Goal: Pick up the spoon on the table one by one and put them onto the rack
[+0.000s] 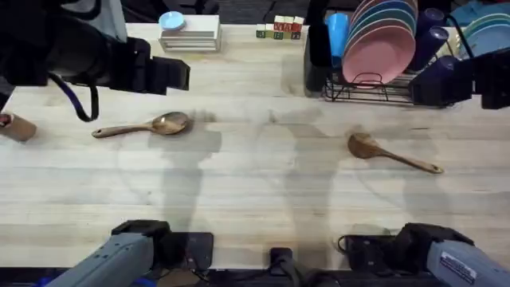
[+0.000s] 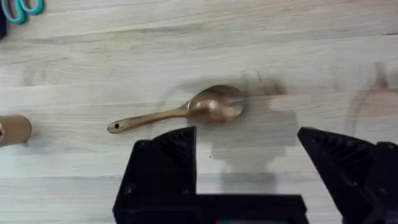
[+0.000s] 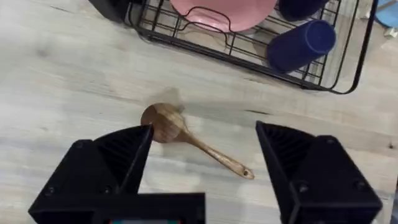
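1. Spoons are seen lying flat on the worktop (image 1: 255, 207), one on each side and well apart; neither is on the rack.
2. At the far left edge of the overhead view, a small brown cylinder (image 1: 16, 127) is seen lying on the wood.
3. The left spoon (image 1: 143, 126) is laid with its bowl toward the middle and its handle pointing left. In the left wrist view the same spoon (image 2: 186, 112) is seen just beyond the left fingers (image 2: 165, 155), which are spread wide apart and hold nothing.
4. Teal scissors (image 2: 22, 9) are glimpsed at a corner of the left wrist view.
5. At the back of the worktop, stacked white boxes (image 1: 190, 33) with a blue lid on top are placed, and small lettered blocks (image 1: 279, 30) are set to their right.
6. The right spoon (image 1: 390, 154) is laid with its bowl toward the middle and its handle angled to the right. In the right wrist view this spoon (image 3: 186, 138) is seen between the widely parted right fingers (image 3: 124, 155), untouched by them.
7. The rack (image 1: 366, 89) is set at the back right, behind the right spoon, with a tall black holder at its left end. It is loaded with upright plates (image 1: 382, 40), a pink one in front, and dark blue cups (image 3: 301, 45).
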`<state>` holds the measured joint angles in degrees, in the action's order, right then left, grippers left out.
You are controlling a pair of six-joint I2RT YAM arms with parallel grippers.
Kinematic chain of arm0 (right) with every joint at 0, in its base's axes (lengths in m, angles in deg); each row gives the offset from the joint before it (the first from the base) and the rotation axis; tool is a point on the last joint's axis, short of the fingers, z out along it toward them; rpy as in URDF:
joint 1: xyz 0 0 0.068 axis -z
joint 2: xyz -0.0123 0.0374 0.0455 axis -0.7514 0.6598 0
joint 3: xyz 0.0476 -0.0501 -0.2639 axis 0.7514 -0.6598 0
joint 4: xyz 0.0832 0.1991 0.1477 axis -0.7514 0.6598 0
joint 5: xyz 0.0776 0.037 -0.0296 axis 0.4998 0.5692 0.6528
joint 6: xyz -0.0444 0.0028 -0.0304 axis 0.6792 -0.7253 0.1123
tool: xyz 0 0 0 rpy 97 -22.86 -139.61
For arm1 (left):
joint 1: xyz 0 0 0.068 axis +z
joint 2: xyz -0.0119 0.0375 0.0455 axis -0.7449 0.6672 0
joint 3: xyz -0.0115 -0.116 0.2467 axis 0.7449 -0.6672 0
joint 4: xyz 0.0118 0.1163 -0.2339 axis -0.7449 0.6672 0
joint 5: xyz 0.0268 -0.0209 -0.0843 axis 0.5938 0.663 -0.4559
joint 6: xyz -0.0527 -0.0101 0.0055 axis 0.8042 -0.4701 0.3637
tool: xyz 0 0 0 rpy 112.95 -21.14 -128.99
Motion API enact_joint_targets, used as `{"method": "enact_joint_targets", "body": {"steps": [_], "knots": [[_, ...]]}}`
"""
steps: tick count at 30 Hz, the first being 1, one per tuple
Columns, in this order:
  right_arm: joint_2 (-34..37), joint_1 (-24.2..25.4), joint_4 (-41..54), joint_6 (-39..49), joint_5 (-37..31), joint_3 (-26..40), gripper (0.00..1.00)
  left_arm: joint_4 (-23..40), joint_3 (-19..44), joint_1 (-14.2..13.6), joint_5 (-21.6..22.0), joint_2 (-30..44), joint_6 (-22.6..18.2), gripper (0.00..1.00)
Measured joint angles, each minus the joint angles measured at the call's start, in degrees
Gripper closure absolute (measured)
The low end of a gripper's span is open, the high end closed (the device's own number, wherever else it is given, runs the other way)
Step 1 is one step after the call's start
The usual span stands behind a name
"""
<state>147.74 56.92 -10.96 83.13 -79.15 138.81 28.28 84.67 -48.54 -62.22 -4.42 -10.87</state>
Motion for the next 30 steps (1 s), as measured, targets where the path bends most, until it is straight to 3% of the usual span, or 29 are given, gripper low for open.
{"method": "enact_joint_targets", "body": {"steps": [3, 5, 10, 23, 30], "knots": [[0.0, -0.02, 0.33, 0.0, -1.9, 0.0, 0.009, 0.0, 0.0, 0.0, 0.0, 0.0, 0.0, 0.008], [0.0, 0.0, 1.64, 0.1, -7.39, 0.0, 0.009, 0.0, 0.0, -0.02, 0.0, 0.0, -0.02, 0.008], [0.01, 1.26, 3.7, 4.13, -10.27, 0.0, 0.009, 0.0, 0.0, -0.01, 0.0, 0.0, 0.0, 0.008], [4.98, 6.66, 10.01, 25.12, -5.08, 0.04, 0.009, 0.0, 0.0, -0.01, 0.0, 0.0, -0.01, 0.008], [9.1, 7.04, 9.99, 30.8, -6.37, 0.04, 0.009, 0.04, 0.0, -0.02, 0.02, 0.0, 0.0, 0.008]]}}
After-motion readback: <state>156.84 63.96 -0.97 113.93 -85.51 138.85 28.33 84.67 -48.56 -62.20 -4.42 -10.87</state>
